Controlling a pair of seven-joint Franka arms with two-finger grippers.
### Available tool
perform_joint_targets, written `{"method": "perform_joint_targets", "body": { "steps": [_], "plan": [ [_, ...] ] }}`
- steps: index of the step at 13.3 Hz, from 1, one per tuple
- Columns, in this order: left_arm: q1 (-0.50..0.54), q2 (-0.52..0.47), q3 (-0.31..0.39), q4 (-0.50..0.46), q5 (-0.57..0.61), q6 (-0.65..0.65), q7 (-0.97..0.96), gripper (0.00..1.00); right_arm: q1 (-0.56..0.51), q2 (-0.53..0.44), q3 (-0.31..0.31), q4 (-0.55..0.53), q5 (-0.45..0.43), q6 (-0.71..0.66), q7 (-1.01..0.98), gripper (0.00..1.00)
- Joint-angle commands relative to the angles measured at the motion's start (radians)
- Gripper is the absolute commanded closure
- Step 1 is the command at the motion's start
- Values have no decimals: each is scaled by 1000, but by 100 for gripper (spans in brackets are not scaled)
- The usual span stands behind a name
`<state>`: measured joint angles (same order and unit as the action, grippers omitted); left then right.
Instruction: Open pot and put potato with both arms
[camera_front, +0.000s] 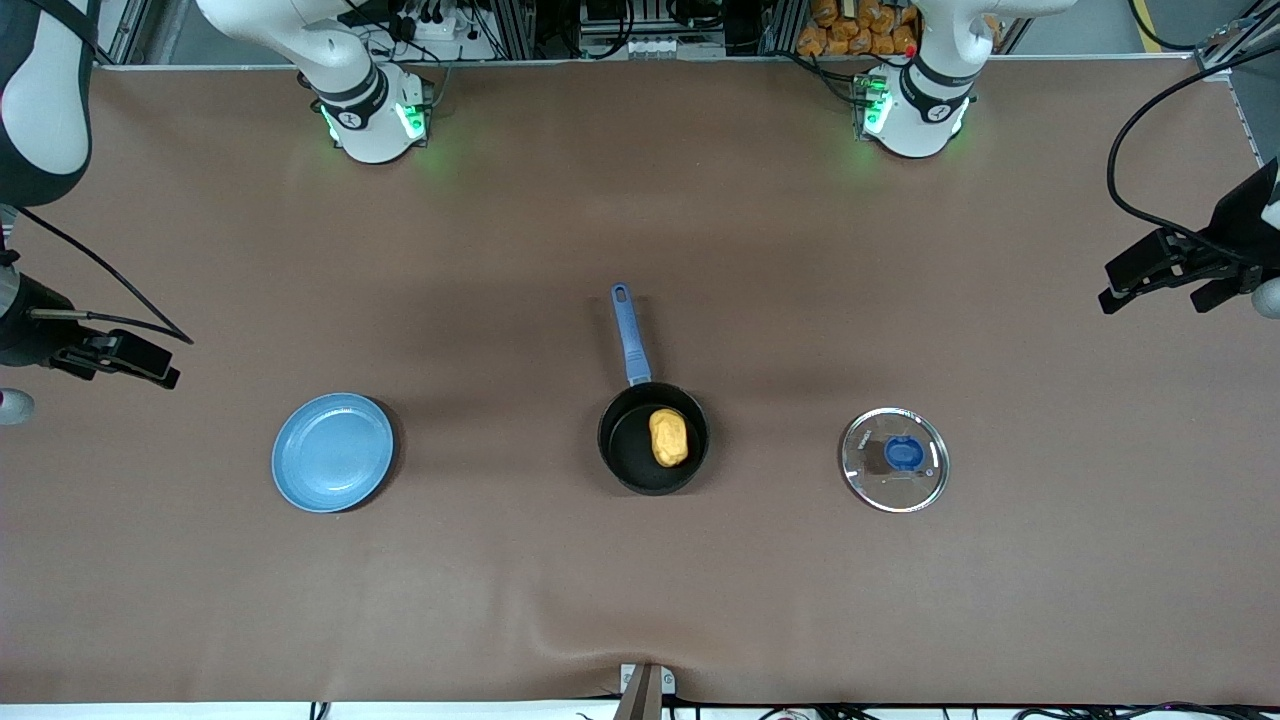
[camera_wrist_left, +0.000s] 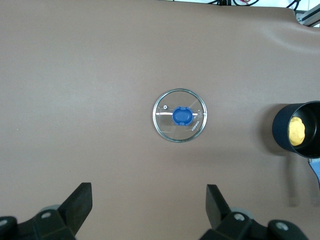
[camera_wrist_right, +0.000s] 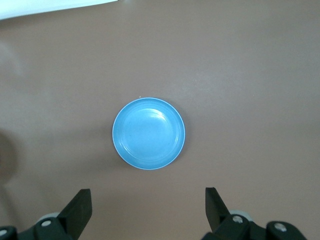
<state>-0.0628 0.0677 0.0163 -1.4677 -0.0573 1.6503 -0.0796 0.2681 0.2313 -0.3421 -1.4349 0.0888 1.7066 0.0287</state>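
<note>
Potato (camera_front: 668, 437) in lidless pot (camera_front: 652, 440)

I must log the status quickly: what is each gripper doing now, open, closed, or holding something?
Left gripper: open, holding nothing, up over the glass lid.
Right gripper: open, holding nothing, up over the blue plate.

Pot (camera_front: 652, 438): small round black saucepan, upright and uncovered, mid-table; its long blue handle (camera_front: 629, 335) points away from the front camera, toward the robots' bases.
Potato (camera_front: 668, 437): lumpy yellow-orange oval, lying inside the pot on its black floor, nearer the wall toward the left arm's end of the table.
</note>
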Motion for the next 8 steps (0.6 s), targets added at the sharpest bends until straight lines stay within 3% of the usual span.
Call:
{"method": "perform_joint_targets", "body": {
  "steps": [1,3,4,8],
  "plan": [
    [23,15,-32,33,-7,-23,-3,0,-201,-52,258,-29,-63,-2,20,0],
    [20,15,-32,33,-7,-23,-5,0,-305,-66,392,-32,-95,-7,43,0],
    [18,15,-32,33,-7,-21,-5,0,-320,-73,412,-35,-107,-8,53,0],
    [17,17,-32,35,-7,-21,-5,0,-302,-122,388,-67,-124,-13,36,0]
  ]
}}
